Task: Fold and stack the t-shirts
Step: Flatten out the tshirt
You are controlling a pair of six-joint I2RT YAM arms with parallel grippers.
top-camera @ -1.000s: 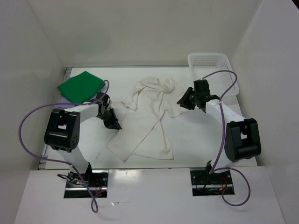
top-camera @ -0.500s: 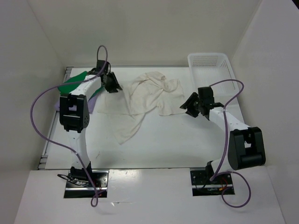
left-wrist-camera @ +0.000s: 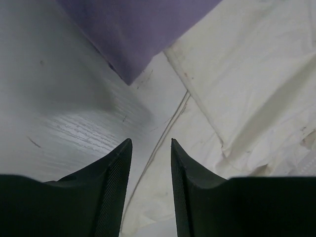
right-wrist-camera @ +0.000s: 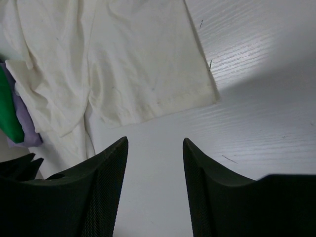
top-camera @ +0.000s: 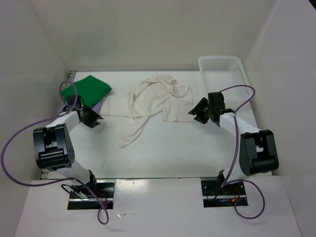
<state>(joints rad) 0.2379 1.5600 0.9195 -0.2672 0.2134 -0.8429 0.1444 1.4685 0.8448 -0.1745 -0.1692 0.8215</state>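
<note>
The creamy white t-shirt (top-camera: 148, 101) lies crumpled and partly spread across the middle of the table. A folded green t-shirt (top-camera: 88, 89) sits at the back left on top of the lavender t-shirt (top-camera: 101, 104), of which only an edge shows. My left gripper (top-camera: 95, 120) is low at the white shirt's left edge. In the left wrist view its jaws (left-wrist-camera: 150, 143) are open above the white shirt's hem (left-wrist-camera: 163, 143), with the lavender corner (left-wrist-camera: 138, 34) just ahead. My right gripper (top-camera: 194, 111) is open over bare table (right-wrist-camera: 154, 140), just short of the white shirt's right edge (right-wrist-camera: 148, 74).
A white mesh basket (top-camera: 223, 69) stands at the back right corner, behind the right arm. White walls close in the table on three sides. Purple cables loop off both arms.
My left arm has swung from the back by the green shirt to the front left, and its jaws have widened. The white shirt's left part now lies flatter. The right gripper barely shifted.
</note>
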